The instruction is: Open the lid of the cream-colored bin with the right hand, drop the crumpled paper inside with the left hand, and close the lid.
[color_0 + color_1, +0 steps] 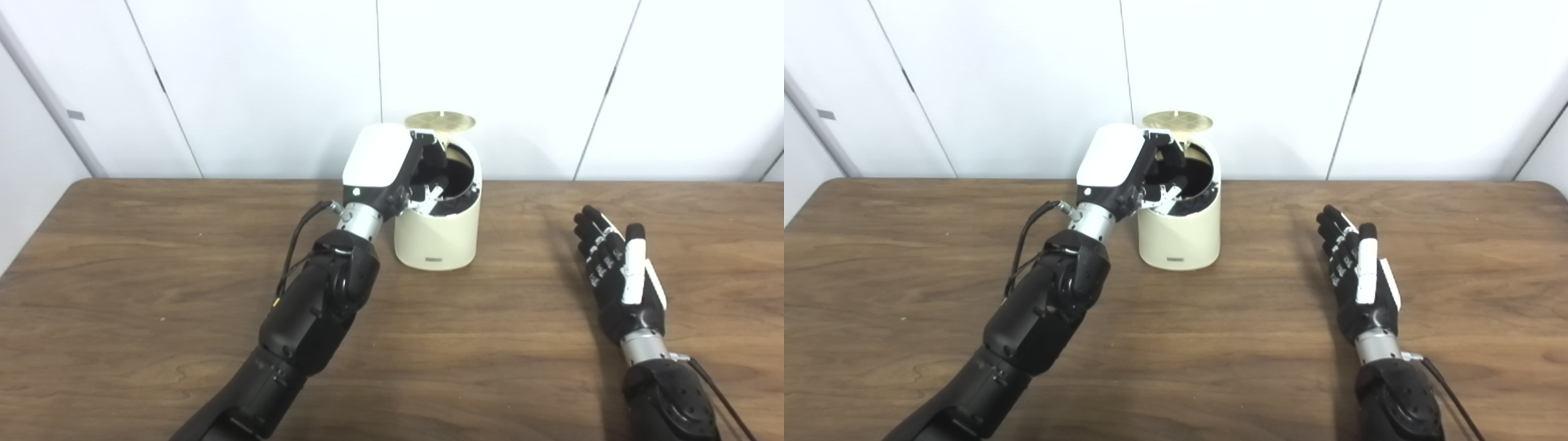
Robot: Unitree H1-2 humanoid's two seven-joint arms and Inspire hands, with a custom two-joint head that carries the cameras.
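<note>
The wooden tabletop (153, 294) carries the cream-colored bin (436, 236) near its far edge, standing upright. The left robot hand (398, 168) reaches over the bin's open mouth from the left, fingers dipping inside; whether it has hold of anything cannot be told (the crumpled paper is not visible). The right robot hand (618, 275) lies well right of the bin, fingers spread, holding nothing. The bin's gold lid (440, 120) stands raised behind the mouth.
</note>
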